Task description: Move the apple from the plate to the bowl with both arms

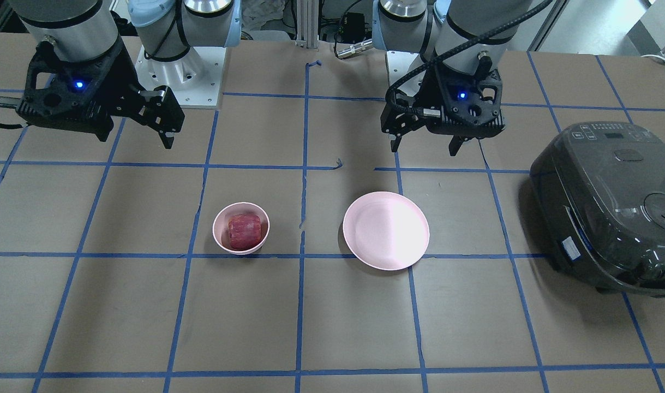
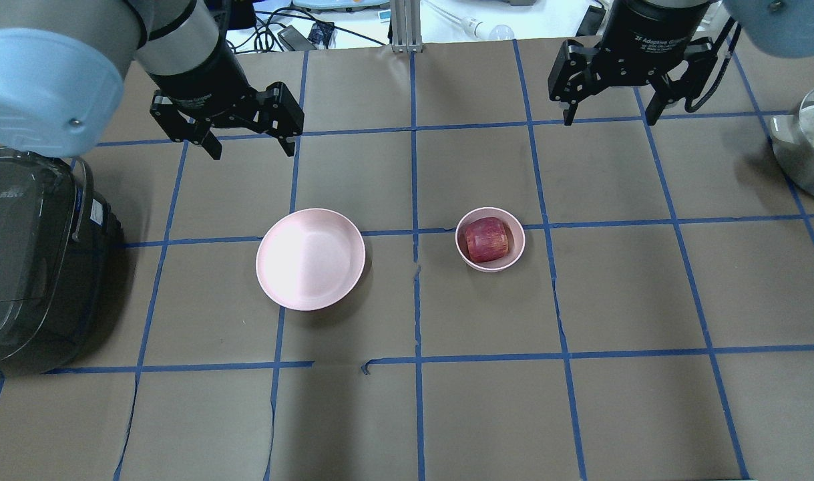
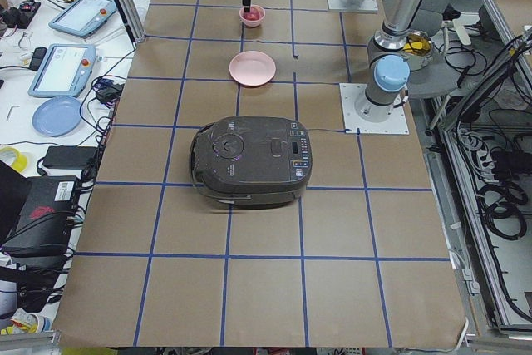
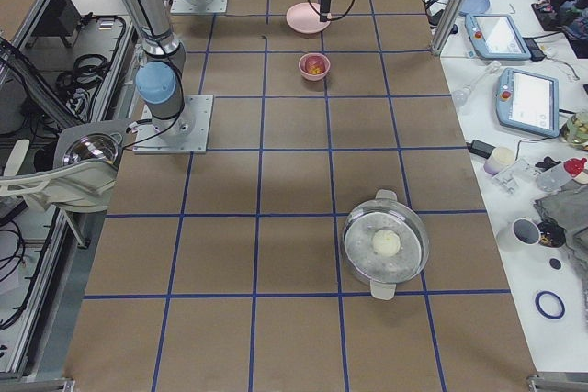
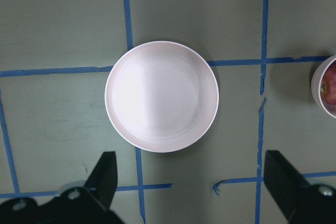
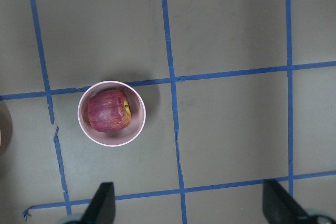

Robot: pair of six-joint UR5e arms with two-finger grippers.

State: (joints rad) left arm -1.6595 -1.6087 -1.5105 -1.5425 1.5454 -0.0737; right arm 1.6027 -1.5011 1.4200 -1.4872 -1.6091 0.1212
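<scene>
The dark red apple (image 2: 487, 239) lies on its side inside the small pink bowl (image 2: 513, 255); it also shows in the right wrist view (image 6: 108, 109) and the front view (image 1: 244, 231). The wide pink plate (image 2: 310, 258) is empty, left of the bowl; the left wrist view shows the plate (image 5: 161, 102) straight below. My left gripper (image 2: 250, 145) is open and empty, high above the plate. My right gripper (image 2: 609, 117) is open and empty, high up and to the right of the bowl.
A dark rice cooker (image 2: 33, 267) stands at the table's left end. A steel pot (image 2: 807, 150) holding a pale round item sits at the right edge. Blue tape lines grid the brown table.
</scene>
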